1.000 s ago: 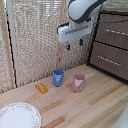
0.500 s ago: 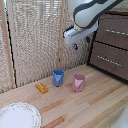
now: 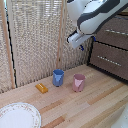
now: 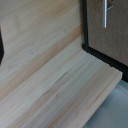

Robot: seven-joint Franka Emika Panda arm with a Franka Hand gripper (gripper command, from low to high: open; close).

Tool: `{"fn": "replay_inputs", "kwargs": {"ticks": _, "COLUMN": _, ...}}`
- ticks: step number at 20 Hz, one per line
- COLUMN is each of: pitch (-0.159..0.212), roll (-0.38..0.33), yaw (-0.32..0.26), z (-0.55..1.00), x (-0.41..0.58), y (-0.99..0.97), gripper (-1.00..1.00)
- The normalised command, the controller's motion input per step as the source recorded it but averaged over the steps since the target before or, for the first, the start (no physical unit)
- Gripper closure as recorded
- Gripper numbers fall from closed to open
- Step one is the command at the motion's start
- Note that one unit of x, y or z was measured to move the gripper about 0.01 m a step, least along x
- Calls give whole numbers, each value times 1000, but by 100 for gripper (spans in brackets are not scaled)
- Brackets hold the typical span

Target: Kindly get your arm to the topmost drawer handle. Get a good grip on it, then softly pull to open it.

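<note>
My white arm [image 3: 95, 17] with its dark round cap reaches in from the top of the exterior view. Its flat white gripper [image 3: 80, 41] hangs in the air just to the exterior view's left of the dark brown drawer cabinet [image 3: 122, 50]. It holds nothing, and its small blue fingers are open. The top drawer's thin silver handle [image 3: 116, 31] lies a short way to the gripper's right, apart from it. A silver handle [image 4: 106, 12] on a dark brown front also shows in the wrist view; a dark fingertip shows at the left edge there.
A lower drawer has its own silver handle [image 3: 107, 60]. On the wooden table [image 3: 95, 107] stand a blue cup [image 3: 58, 77] and a pink cup [image 3: 79, 82]. An orange block [image 3: 41, 88] and a patterned plate [image 3: 19, 116] lie there. A reed screen [image 3: 35, 40] stands behind.
The arm has moved toward the exterior view's right, bringing the gripper closer to the drawer cabinet. The cups, block and plate have not moved.
</note>
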Motion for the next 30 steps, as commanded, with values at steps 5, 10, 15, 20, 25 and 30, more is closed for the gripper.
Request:
{"fn": "replay_inputs", "kwargs": {"ticks": 5, "pitch": 0, "roll": -325, "yaw": 64, "z": 229, "x": 0, "y": -120, "gripper": -100}}
{"fn": "replay_inputs", "kwargs": {"ticks": 10, "pitch": 0, "roll": -362, "yaw": 68, "z": 63, "x": 0, "y": -189, "gripper": -100}}
{"fn": "replay_inputs", "kwargs": {"ticks": 15, "pitch": -12, "roll": -375, "yaw": 87, "z": -8, "x": -30, "y": -264, "gripper": -100}}
{"fn": "replay_inputs", "kwargs": {"ticks": 20, "pitch": 0, "roll": -375, "yaw": 96, "z": -54, "x": -91, "y": -286, "gripper": -100}}
{"fn": "replay_inputs", "kwargs": {"ticks": 25, "pitch": 2, "roll": -375, "yaw": 106, "z": -37, "x": -121, "y": -261, "gripper": -100}}
{"fn": "replay_inputs", "kwargs": {"ticks": 30, "pitch": 0, "roll": -358, "yaw": 150, "z": -37, "x": -80, "y": -209, "gripper": -100}}
